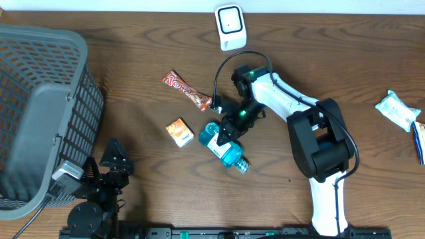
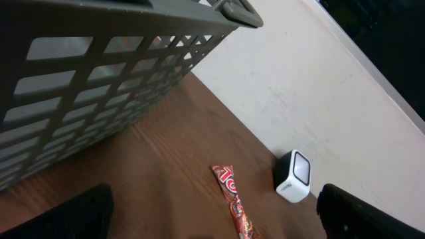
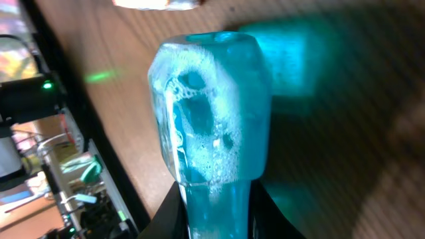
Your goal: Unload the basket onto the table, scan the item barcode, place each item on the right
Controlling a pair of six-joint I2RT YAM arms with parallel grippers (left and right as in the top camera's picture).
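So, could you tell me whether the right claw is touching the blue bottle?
Touching. In the right wrist view the right claw grips the blue bottle, its dark fingers pressed against both sides, no gap.

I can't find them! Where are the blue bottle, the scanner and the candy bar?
blue bottle [image 1: 230, 155], overhead view, on its body
scanner [image 1: 230, 20], overhead view, on its window
candy bar [image 1: 187, 91], overhead view, middle of wrapper
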